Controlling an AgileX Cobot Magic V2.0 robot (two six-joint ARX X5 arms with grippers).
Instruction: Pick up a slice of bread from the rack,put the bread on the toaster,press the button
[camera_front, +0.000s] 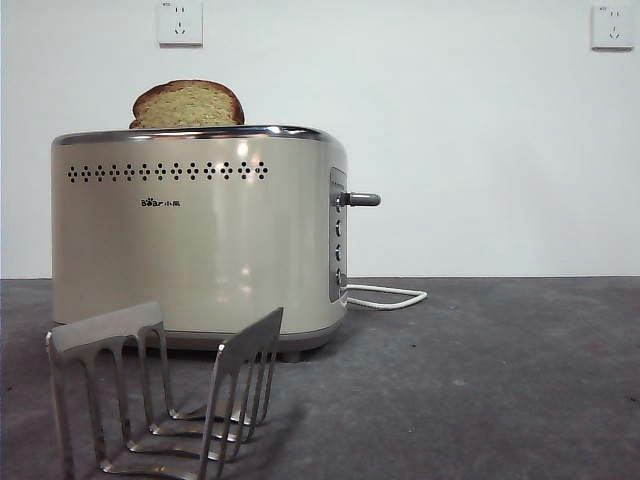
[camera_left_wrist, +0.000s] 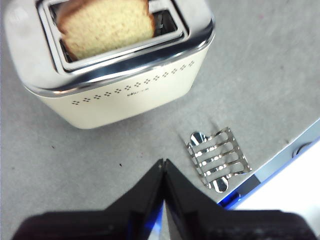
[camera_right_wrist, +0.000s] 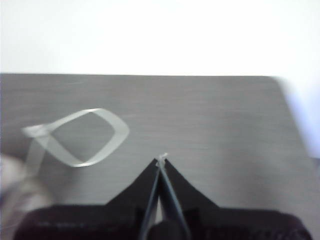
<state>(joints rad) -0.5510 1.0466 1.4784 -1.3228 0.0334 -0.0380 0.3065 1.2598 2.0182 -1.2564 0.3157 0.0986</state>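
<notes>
The slice of bread (camera_front: 188, 104) stands in the toaster's slot, its rounded top sticking out above the chrome rim; it also shows in the left wrist view (camera_left_wrist: 107, 26). The cream toaster (camera_front: 200, 240) stands at the left, also in the left wrist view (camera_left_wrist: 125, 95). Its grey lever button (camera_front: 362, 199) sticks out of the side panel, up. The silver rack (camera_front: 165, 395) stands empty in front, also in the left wrist view (camera_left_wrist: 218, 159). My left gripper (camera_left_wrist: 162, 162) is shut and empty, high above the table between toaster and rack. My right gripper (camera_right_wrist: 161, 159) is shut and empty above bare table.
The toaster's white power cord (camera_front: 385, 296) loops on the dark table behind its right side, and shows as a blurred loop in the right wrist view (camera_right_wrist: 82, 136). Two wall sockets (camera_front: 180, 22) sit on the white wall. The table's edge (camera_left_wrist: 280, 162) lies close to the rack.
</notes>
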